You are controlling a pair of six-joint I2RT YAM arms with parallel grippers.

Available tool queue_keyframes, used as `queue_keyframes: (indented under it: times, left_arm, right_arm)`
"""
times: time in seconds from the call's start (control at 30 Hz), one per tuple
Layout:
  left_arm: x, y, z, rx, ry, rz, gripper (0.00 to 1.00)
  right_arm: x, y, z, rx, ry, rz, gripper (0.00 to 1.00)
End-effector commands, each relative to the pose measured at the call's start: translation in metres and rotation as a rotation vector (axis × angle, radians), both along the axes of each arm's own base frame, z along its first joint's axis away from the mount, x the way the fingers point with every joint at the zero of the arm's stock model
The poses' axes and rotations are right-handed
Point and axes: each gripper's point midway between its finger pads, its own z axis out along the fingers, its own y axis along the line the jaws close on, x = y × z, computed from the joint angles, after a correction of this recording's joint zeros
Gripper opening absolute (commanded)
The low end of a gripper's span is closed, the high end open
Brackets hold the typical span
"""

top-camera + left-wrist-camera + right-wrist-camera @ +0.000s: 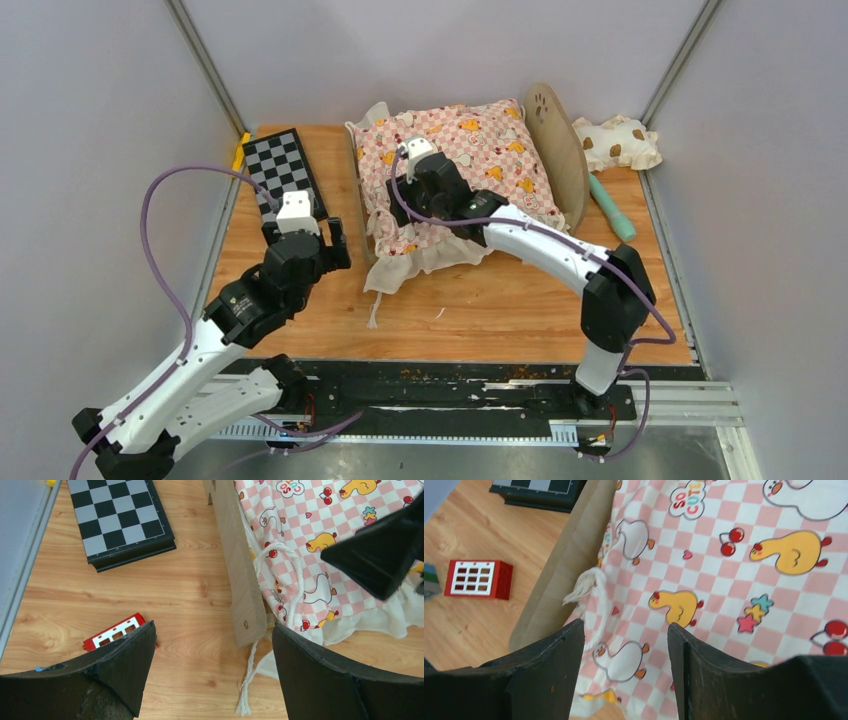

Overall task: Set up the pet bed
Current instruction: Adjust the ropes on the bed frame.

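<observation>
Light-wood pet bed (245, 580) stands upright, headboard (562, 150) at right.

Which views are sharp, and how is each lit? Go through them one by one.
Top external: even diffuse light, faint shadows on the light wooden table, grey walls splayed by the wide lens. Left wrist: black-and-grey chequered board crisp; left tool nearly featureless black. Right wrist: pink checkered duck-print cushion sharp, no glare; right tool slightly soft up close.

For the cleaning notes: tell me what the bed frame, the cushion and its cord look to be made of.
Bed frame: pale wood, matte and seemingly unvarnished, with faint grain showing along the rail.
Cushion: thin printed cloth, probably cotton, matte, wrinkled, with a sheer white ruffle at the edge.
Cord: white twisted rope, likely cotton, with visible strands and a frayed end.
</observation>
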Motion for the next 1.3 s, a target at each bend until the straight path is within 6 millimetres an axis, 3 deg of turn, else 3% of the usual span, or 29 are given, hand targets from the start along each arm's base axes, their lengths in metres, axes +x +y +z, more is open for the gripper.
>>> queue_keyframes:
  times: [0.0,0.2,0.53,0.7,0.83,0.87,0.97,1.03,1.1,1.27]
  left_arm:
    - [-0.001,0.008,0.004,-0.048,-0.029,0.054,0.92]
    - [-0.005,0.014,0.000,-0.030,-0.023,0.062,0.92]
    - [-0.008,0.020,-0.007,-0.019,-0.024,0.073,0.92]
    - [-0.008,0.022,-0.008,-0.001,-0.024,0.076,0.92]
    - [-0.009,0.023,-0.009,0.004,-0.025,0.078,0.92]
    - [-0.009,0.024,-0.009,0.006,-0.025,0.078,0.92]
    - [-0.009,0.023,-0.010,0.008,-0.024,0.076,0.93]
    - [-0.008,0.023,-0.011,0.010,-0.024,0.075,0.93]
    - [-0.008,0.023,-0.012,0.013,-0.023,0.076,0.93]
    - [-0.008,0.023,-0.015,0.022,-0.017,0.074,0.93]
  right_arm:
    - [0.020,0.018,0.007,0.031,0.019,0.042,0.63]
    - [0.023,0.041,-0.012,0.054,0.075,0.111,0.62]
    - [0.043,0.047,-0.037,0.056,0.090,0.065,0.63]
    - [0.039,0.057,-0.055,0.047,0.132,0.115,0.62]
    - [0.039,0.050,-0.071,-0.015,0.130,0.105,0.63]
    - [0.040,0.047,-0.076,-0.040,0.124,0.094,0.61]
    - [0.046,0.032,-0.082,-0.124,0.090,0.041,0.31]
    - [0.050,0.019,-0.080,-0.166,0.057,0.000,0.17]
    - [0.053,0.008,-0.072,-0.188,0.016,-0.030,0.11]
    - [0.059,-0.013,-0.047,-0.224,-0.081,-0.084,0.06]
